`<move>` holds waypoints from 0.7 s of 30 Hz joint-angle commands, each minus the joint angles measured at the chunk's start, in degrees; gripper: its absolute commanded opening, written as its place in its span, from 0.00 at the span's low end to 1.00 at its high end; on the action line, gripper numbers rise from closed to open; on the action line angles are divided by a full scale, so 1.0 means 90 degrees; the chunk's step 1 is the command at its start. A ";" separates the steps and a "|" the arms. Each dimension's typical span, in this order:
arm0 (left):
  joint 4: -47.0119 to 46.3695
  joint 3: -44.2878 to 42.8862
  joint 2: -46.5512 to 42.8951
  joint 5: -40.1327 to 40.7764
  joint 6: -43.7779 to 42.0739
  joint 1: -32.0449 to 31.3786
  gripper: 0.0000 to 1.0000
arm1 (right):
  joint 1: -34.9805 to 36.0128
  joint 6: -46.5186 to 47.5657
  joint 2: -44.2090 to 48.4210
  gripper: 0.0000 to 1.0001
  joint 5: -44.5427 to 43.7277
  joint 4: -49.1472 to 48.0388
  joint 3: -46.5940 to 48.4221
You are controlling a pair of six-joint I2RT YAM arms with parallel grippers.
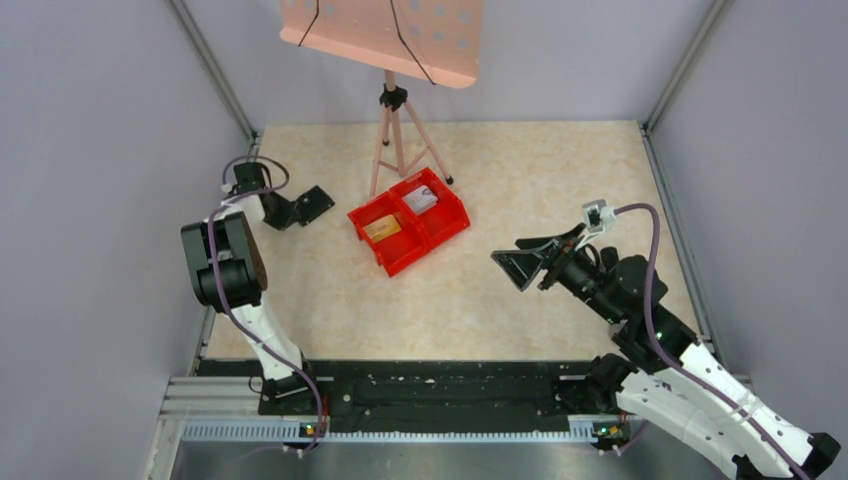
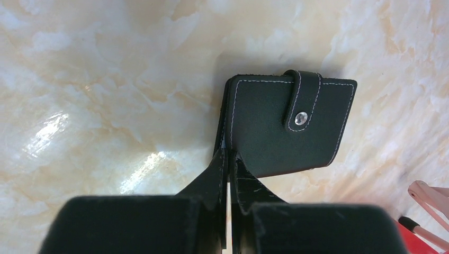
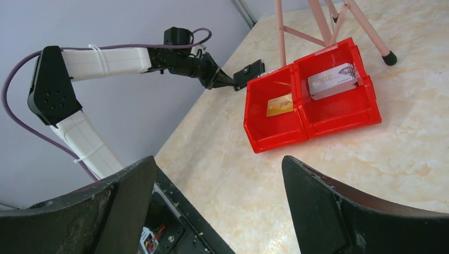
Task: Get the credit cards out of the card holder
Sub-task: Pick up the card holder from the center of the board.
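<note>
One card holder [image 2: 280, 129] edge clamped in left end effector [image 2: 229, 157] | right end effector [image 3: 216, 165] spread wide

The holder [image 2: 288, 127] is snapped closed, hiding its pockets and whatever they hold. Its near edge vanishes between the pinched fingers of the left gripper [image 2: 229, 159], whose bases blur out at the bottom edge. Only a cropped sliver of the bin [image 2: 417, 242] shows in that view's corner. Print on the gold card lying in the bin is too small to read. The stand [image 1: 385, 35] is cut off overhead, and the spread fingers of the right gripper [image 3: 218, 161] run off the bottom of its wrist view.
</note>
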State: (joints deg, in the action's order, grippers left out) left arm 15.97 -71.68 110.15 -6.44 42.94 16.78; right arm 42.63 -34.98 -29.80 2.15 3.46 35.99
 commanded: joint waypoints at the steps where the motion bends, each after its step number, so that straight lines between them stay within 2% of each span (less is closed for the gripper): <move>1: 0.0507 0.0306 -0.0501 0.0218 0.0038 0.0031 0.00 | 0.0029 0.0049 -0.0029 0.88 -0.0180 0.0026 0.0031; 9: 0.0548 0.1438 -0.1741 0.0538 0.0393 0.0000 0.00 | 0.0031 0.0355 0.0060 0.88 -0.0439 0.0309 0.0019; 12: 0.0601 0.2012 -0.2464 0.1016 0.0580 -0.0179 0.00 | 0.0029 0.0421 0.0144 0.89 -0.0439 0.0315 -0.0054; 17: 0.1219 0.2672 -0.3752 0.1741 0.0966 -0.0262 0.00 | 0.0029 0.0435 0.0393 0.89 -0.0581 0.0378 -0.0218; 21: 0.1664 0.3038 -0.4512 0.1713 0.1091 -0.0272 0.00 | 0.0029 0.0391 0.0535 0.89 -0.0875 0.0473 -0.0294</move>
State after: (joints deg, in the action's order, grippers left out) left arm 26.72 -46.70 75.55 5.72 50.06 14.33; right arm 42.63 -32.03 -26.41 -2.70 7.79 33.71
